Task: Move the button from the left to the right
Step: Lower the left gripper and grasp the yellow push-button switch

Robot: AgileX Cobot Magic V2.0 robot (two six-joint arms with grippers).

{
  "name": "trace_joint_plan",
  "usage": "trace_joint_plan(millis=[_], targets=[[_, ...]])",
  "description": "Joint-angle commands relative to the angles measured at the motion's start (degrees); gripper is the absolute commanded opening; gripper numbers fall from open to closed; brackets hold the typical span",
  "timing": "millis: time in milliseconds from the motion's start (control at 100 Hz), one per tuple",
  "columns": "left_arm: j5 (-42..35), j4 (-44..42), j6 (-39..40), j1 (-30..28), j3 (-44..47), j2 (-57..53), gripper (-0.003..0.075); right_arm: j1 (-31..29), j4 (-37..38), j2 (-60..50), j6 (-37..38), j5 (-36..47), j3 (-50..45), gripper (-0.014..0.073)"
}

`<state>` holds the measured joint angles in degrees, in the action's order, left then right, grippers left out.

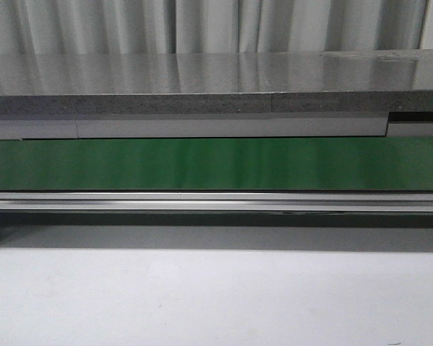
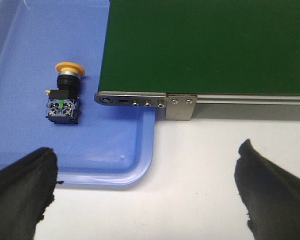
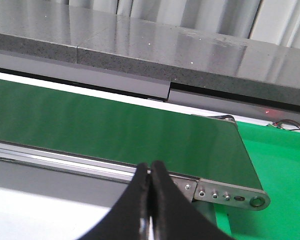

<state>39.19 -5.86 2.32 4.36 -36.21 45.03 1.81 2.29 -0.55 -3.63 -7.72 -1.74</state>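
The button lies on its side in a blue tray in the left wrist view: yellow-orange round head, black body, light contact parts. It rests close to the end of the green conveyor belt. My left gripper is open and empty, above the white table near the tray's corner, short of the button. My right gripper is shut and empty, in front of the belt's other end. Neither gripper nor the button shows in the front view.
The green belt runs across the front view with a metal rail along its near edge and a grey stone counter behind. A green tray sits past the belt's end in the right wrist view. White table lies in front.
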Motion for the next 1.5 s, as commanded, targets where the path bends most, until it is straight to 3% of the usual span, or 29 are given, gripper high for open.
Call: trace_joint_plan(millis=[0, 140, 360, 690, 1040, 1490], targets=[[-2.83, 0.64, 0.62, -0.15, -2.5, 0.05, 0.0666, -0.38, 0.65, -0.86, -0.21, 5.11, 0.02, -0.0122], [2.56, 0.22, 0.62, -2.01, -7.15, 2.31, 0.0651, -0.38, 0.65, -0.86, -0.21, 5.11, 0.02, -0.0122], [6.9, 0.09, -1.07, -10.89, -19.6, 10.8, 0.0642, -0.38, 0.65, -0.86, -0.21, 5.11, 0.02, -0.0122], [11.18, 5.25, -8.72, -21.4, -33.69, 31.91, 0.0641, -0.38, 0.65, -0.86, -0.21, 5.11, 0.02, -0.0122], [11.03, 5.35, -8.83, -23.15, -39.45, 50.12, 0.0641, -0.38, 0.65, -0.86, -0.21, 5.11, 0.02, -0.0122], [8.82, 6.76, -8.96, -23.15, -39.45, 58.5, 0.0641, -0.38, 0.65, -0.86, -0.21, 5.11, 0.02, -0.0122]])
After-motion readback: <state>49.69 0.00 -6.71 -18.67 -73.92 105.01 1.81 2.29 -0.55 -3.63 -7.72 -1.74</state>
